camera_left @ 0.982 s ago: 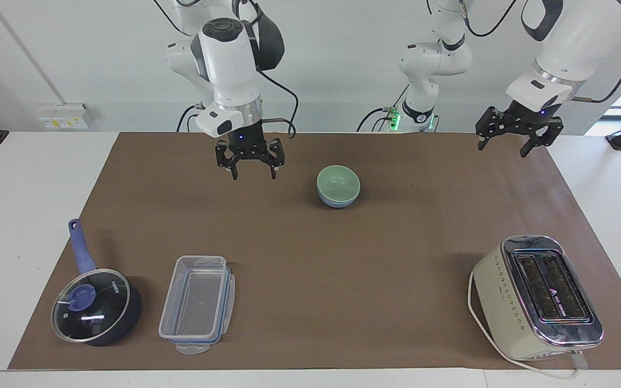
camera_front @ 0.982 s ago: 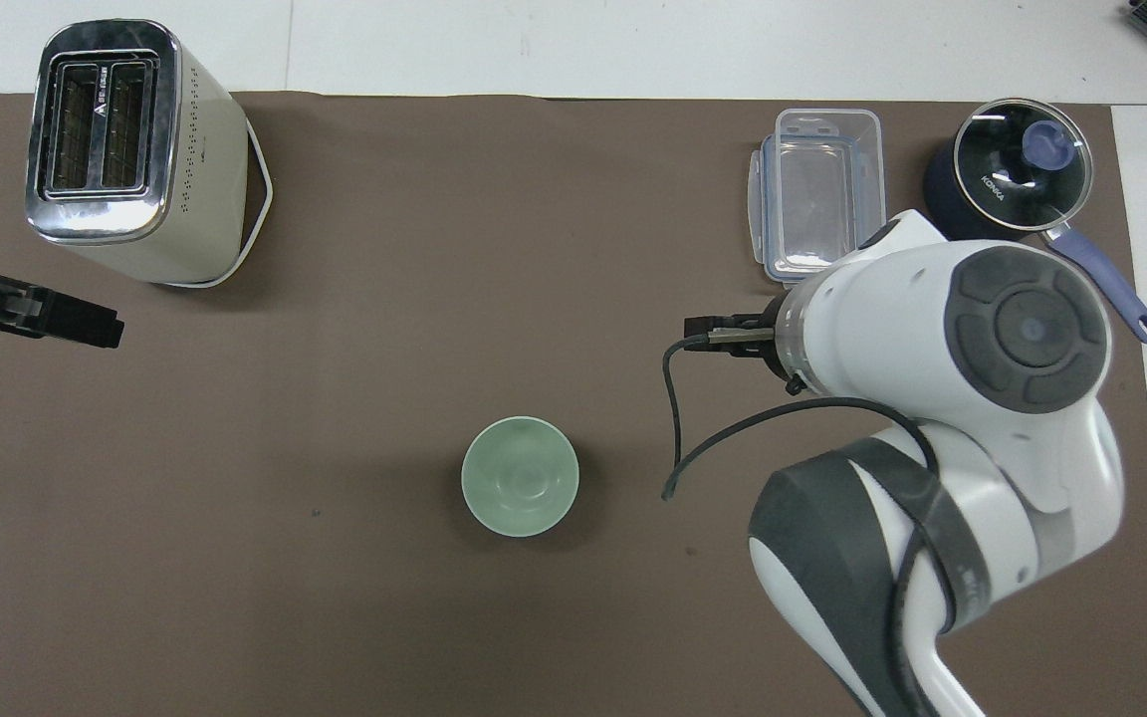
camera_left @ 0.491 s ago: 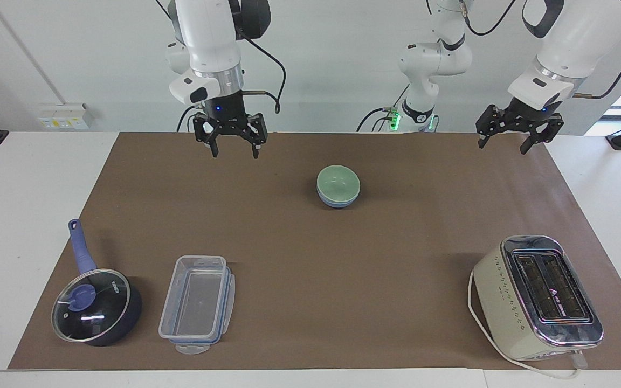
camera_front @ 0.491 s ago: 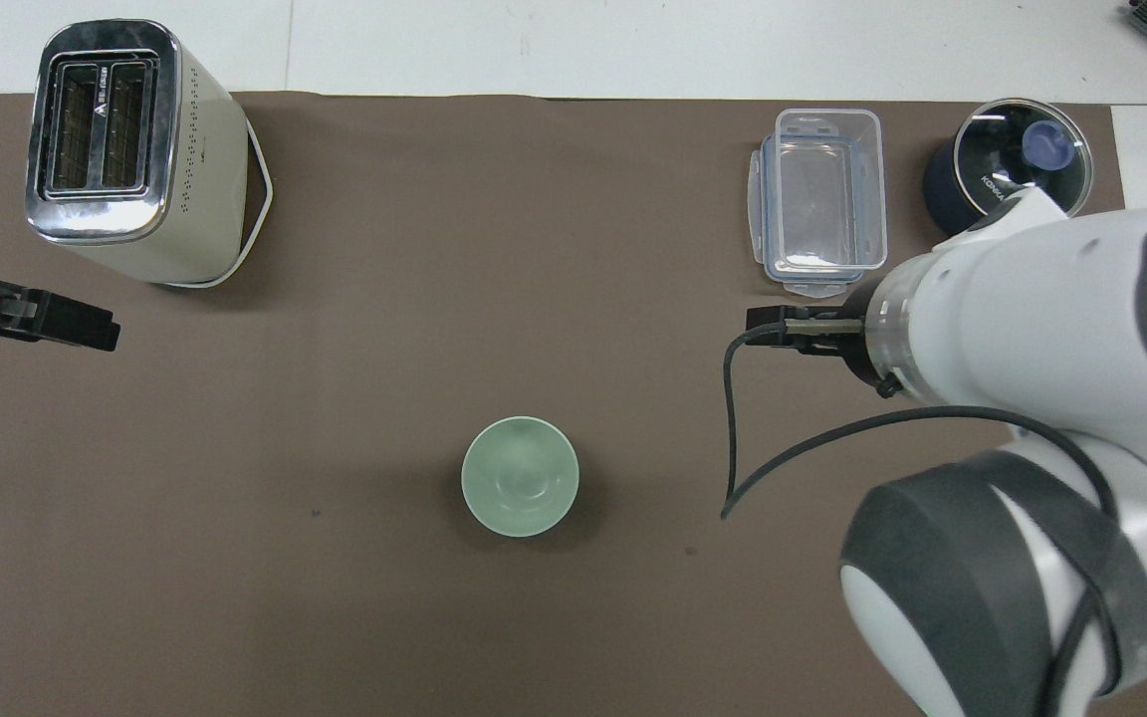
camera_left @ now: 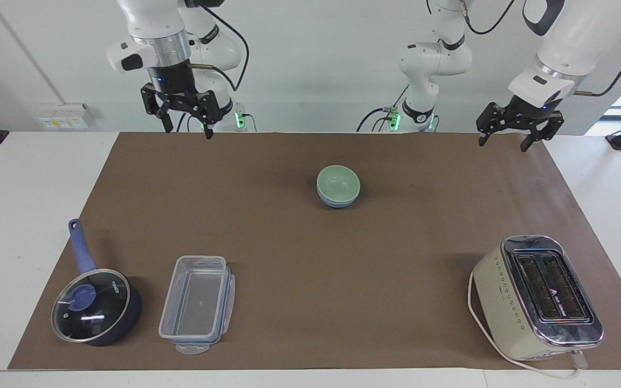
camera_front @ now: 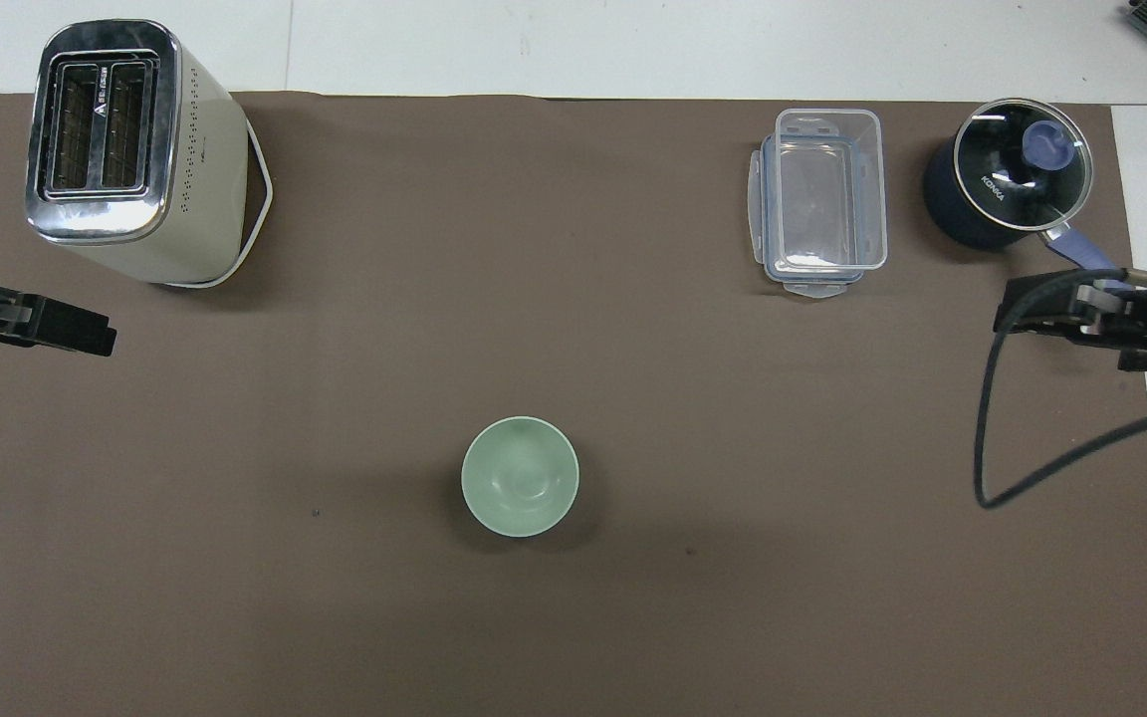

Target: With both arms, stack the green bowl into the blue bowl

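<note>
Green bowl (camera_left: pixel 338 182) nested in blue bowl (camera_left: pixel 337 202); toaster (camera_left: pixel 538 296), saucepan (camera_left: pixel 97 306) well apart.

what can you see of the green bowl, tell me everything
The green bowl is small, round, pale mint green, matte and plain, with a faint ring in its bottom. It sits upright and empty, nested inside the blue bowl, whose rim and wall show just beneath it, on the brown mat midway between the arms' ends. Nothing else touches it.
</note>
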Action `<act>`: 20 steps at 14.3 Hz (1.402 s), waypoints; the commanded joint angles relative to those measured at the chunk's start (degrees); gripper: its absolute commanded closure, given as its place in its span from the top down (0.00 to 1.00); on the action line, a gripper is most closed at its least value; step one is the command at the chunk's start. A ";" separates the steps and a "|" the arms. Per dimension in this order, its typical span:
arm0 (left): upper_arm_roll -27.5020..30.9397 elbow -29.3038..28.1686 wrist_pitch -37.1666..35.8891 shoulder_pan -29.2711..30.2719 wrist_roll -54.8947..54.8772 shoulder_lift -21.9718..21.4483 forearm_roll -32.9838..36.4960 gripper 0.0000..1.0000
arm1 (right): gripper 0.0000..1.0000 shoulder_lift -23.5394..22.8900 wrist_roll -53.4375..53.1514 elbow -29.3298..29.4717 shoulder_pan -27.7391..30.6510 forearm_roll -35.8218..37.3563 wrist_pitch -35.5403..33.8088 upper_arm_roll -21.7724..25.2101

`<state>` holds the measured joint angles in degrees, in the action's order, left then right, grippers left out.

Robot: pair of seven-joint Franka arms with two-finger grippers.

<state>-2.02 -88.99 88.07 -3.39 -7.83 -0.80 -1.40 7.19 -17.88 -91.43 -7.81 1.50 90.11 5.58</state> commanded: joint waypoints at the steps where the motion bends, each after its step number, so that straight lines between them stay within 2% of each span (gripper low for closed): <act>1: -0.27 -1.37 -0.27 0.66 0.19 -1.23 -0.53 1.00 | 1.00 0.90 8.70 -1.99 0.34 -0.53 -0.55 2.68; 3: -0.27 -1.37 -0.27 0.66 0.18 -1.23 -0.53 1.00 | 1.00 0.90 11.98 -2.62 0.69 -0.44 -0.90 2.77; 20: -0.27 -1.54 -0.36 0.57 0.10 -1.31 -0.53 1.00 | 1.00 0.81 11.99 -2.88 0.61 -0.44 -3.89 2.42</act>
<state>-2.02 -89.00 88.01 -3.39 -7.83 -0.80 -1.40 7.34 -7.19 -93.54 -7.87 1.47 86.68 8.49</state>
